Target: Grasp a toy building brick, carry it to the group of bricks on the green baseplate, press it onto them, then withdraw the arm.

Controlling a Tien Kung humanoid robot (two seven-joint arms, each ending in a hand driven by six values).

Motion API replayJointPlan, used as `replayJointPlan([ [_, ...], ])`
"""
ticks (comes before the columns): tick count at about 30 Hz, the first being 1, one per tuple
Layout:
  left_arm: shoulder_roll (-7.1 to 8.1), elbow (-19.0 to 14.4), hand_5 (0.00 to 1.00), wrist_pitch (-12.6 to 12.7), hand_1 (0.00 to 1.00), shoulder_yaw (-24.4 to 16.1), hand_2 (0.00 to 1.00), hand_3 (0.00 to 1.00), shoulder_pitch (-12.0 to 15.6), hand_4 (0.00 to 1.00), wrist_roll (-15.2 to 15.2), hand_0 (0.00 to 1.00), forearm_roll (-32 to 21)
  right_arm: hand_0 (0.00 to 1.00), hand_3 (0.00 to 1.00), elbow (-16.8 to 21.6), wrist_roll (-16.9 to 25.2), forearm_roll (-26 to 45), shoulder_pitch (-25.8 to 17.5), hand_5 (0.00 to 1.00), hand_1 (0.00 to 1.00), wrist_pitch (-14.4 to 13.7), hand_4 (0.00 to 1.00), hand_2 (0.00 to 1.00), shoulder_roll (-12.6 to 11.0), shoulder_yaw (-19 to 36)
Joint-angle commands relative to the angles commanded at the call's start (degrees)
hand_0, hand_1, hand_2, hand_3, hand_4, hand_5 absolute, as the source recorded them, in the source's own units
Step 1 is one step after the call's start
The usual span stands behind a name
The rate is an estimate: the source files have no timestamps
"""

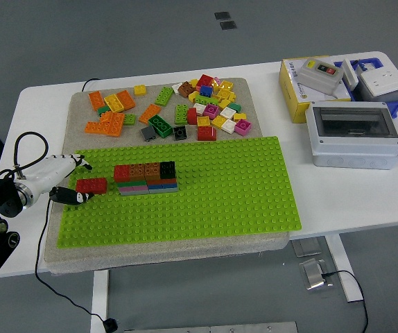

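From the head view, the white rectangular surface [206, 83] carried a beige foam-like mat [81, 260], and on the mat's near half lay the flat, studded, bright green plastic baseplate [220, 201]. The left hand [71, 182], white-shelled with black fingertips on a black arm, came in from 9 o'clock and reached over the baseplate's left edge. Its fingers [66, 194] were open around the red rectangular toy building brick [91, 185], some above it and a single one below, with the brick sitting low over the baseplate's studs; whether it touched them could not be told. Just beside the red brick, toward 3 o'clock and apart by a narrow gap, stood the group of stacked bricks [147, 177]: red, orange, brown and black tops over pink, green, grey and blue layers, set in a row on the baseplate.

At 12 o'clock from the baseplate, on the mat's far half, a loose pile of mixed coloured bricks [185, 107] lay scattered, orange ones to the left and yellow, red, green and magenta ones to the right. Well apart at 2 o'clock sat a grey plastic enclosure with a clear lid [355, 135], a yellow-and-white cardboard box [297, 90] and a grey push-button switch box [322, 73].
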Motion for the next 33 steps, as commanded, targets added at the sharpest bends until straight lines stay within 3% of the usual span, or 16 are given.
replayJointPlan([
  [14,0.04,0.3,0.341,0.5,0.998,0.1,0.998,0.813,-0.1,0.762,-0.8,0.998,-0.4,0.624,0.772,0.0,0.2,0.3,0.0,0.998,0.595,0.0,0.643,0.706,0.0,-0.2],
  [15,0.01,0.3,0.307,0.7,0.998,0.1,0.998,0.736,-0.1,0.726,-0.9,0.998,-0.4,0.624,0.771,0.0,0.2,0.4,0.0,0.998,0.596,0.0,0.643,0.706,0.0,-0.2],
  [20,-0.09,0.5,0.307,1.2,0.998,0.1,0.998,0.736,-0.1,0.726,-1.1,0.998,-0.5,0.624,0.771,0.0,0.3,0.4,0.0,0.998,0.596,0.0,0.643,0.706,0.0,-0.3],
  [21,-0.11,0.6,0.299,1.2,0.998,0.1,0.998,0.677,0.0,0.714,-1.1,0.998,-0.5,0.624,0.772,0.0,0.3,0.5,0.0,0.998,0.596,0.0,0.643,0.705,0.0,-0.3],
  [33,-0.27,0.9,0.296,1.1,0.998,0.2,0.998,0.664,0.1,0.713,-0.9,0.998,-0.5,0.625,0.772,0.0,0.4,0.7,0.1,0.998,0.597,0.0,0.644,0.704,-0.1,-0.5],
])
